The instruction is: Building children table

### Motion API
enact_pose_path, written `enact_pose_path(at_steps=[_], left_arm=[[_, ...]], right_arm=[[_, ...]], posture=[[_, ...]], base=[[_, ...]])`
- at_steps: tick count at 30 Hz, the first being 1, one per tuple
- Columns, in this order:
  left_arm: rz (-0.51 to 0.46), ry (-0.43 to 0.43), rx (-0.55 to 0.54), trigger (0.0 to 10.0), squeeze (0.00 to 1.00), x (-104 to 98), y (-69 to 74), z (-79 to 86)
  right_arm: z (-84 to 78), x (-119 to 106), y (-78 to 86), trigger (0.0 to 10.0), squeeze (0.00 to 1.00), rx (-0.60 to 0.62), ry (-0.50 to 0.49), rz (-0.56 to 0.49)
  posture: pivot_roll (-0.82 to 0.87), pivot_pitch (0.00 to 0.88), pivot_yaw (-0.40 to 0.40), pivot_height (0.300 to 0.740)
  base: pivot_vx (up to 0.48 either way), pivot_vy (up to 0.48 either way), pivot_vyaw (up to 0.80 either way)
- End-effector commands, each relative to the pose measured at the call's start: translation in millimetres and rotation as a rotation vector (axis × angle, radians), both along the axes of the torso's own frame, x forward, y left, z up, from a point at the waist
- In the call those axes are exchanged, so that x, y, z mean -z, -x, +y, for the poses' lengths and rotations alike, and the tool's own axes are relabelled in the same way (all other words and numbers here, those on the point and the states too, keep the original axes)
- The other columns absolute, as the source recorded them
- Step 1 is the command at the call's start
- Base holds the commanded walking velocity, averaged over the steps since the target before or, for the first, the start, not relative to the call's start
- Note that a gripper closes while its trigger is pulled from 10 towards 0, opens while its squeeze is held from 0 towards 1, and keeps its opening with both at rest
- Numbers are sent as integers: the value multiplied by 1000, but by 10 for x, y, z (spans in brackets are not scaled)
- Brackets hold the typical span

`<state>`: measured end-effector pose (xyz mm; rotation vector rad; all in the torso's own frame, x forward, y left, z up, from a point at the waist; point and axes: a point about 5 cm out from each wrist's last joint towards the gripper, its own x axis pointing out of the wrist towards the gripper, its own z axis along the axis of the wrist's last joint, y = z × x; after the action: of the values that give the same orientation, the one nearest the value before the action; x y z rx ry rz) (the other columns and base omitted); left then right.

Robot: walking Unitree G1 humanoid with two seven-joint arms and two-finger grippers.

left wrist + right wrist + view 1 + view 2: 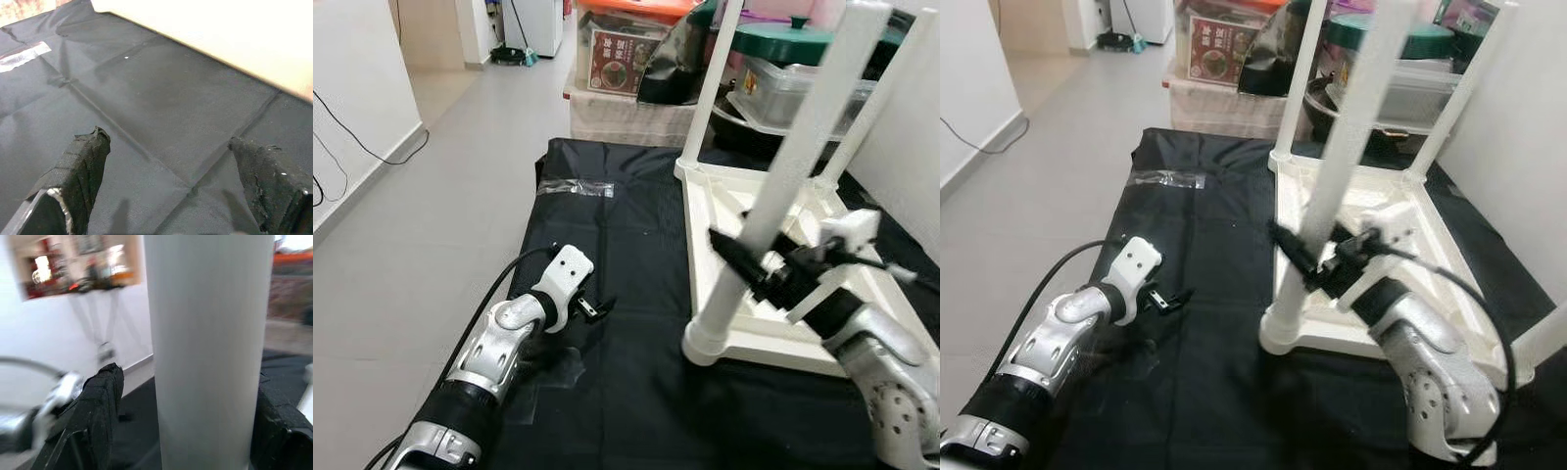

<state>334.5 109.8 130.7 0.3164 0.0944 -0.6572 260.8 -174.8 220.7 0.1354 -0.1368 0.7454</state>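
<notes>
A white children's table (707, 257) lies upside down on a black mat (607, 235), its legs pointing up. My right gripper (752, 260) reaches in from the right and straddles the near leg (803, 137) just above its base. In the right wrist view the leg (208, 347) stands between the two black fingers (102, 396); one finger touches it and a narrow gap shows beside the other. My left gripper (597, 308) hovers low over the mat to the left of the table, open and holding nothing, with bare mat between its fingers (88, 156).
Two more legs (715, 78) (881, 88) rise at the far corners. A strip of clear tape (576, 186) lies on the mat's far left. Boxes (626, 59) and plastic tubs with a green lid (783, 44) stand behind. A white wall (911, 166) lies to the right, grey floor (431, 215) to the left.
</notes>
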Motion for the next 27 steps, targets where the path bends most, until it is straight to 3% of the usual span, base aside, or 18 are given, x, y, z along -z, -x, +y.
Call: enact_pose_path(at_steps=[1, 4, 5, 7, 8, 12, 15, 16, 18, 20, 21, 22, 24, 27], left_arm=[[1, -14, 16, 10000, 0, 20, 13, -40], [3, -14, 10, 10000, 0, 27, 20, -18], [4, -13, 8, 10000, 0, 29, 23, -12], [5, -12, 7, 10000, 0, 30, 25, -9], [6, -13, 8, 10000, 0, 33, 26, -7], [7, -13, 9, 10000, 0, 37, 25, -4], [10, -15, 11, 10000, 0, 38, 13, 11], [10, -15, 11, 10000, 0, 38, 13, 11], [10, -16, 10, 10000, 0, 37, 9, 22], [12, -17, 8, 10000, 0, 44, 14, 34], [13, -16, 7, 10000, 0, 48, 17, 37], [13, -16, 7, 10000, 0, 48, 17, 37], [16, -17, 9, 10000, 0, 55, 20, 33], [16, -17, 9, 10000, 0, 55, 20, 33]], right_arm=[[271, 46, 18, 5176, 0, -214, 18, 26], [304, 36, 11, 5137, 0, -254, 15, 25], [320, 59, 9, 4392, 0, -257, 15, 32], [330, 77, 9, 4392, 0, -258, 16, 36], [314, 118, -24, 0, 0, -212, 0, 62], [287, 181, -59, 0, 0, -145, 0, 92], [46, 385, -199, 0, 0, 326, 2, 206], [46, 385, -199, 0, 0, 326, 2, 206], [-221, 520, -201, 0, 0, 699, 13, 305], [-565, 649, 95, 0, 0, 1147, 40, 364], [-649, 675, 231, 0, 0, 1271, 64, 365], [-649, 675, 231, 0, 0, 1271, 64, 365], [-659, 721, 459, 0, 0, 1367, 111, 365], [-659, 721, 459, 0, 0, 1367, 111, 365]], posture=[[168, 0, -142, 740], [172, 0, -146, 740], [172, 0, -146, 740], [172, 0, -146, 740], [163, 0, -141, 740], [163, 0, -141, 740], [145, 0, -133, 740], [145, 0, -133, 740], [135, 0, -128, 740], [124, 0, -120, 740], [124, 0, -120, 740], [124, 0, -120, 740], [111, 0, -106, 740], [111, 0, -106, 740]], base=[[0, 0, 0], [0, 0, 0], [0, 0, 0], [0, 0, 0], [0, 0, 0], [0, 0, 0], [0, 0, 0], [0, 0, 0], [0, 0, 0], [0, 0, 0], [0, 0, 0], [0, 0, 0], [0, 0, 0], [0, 0, 0]])
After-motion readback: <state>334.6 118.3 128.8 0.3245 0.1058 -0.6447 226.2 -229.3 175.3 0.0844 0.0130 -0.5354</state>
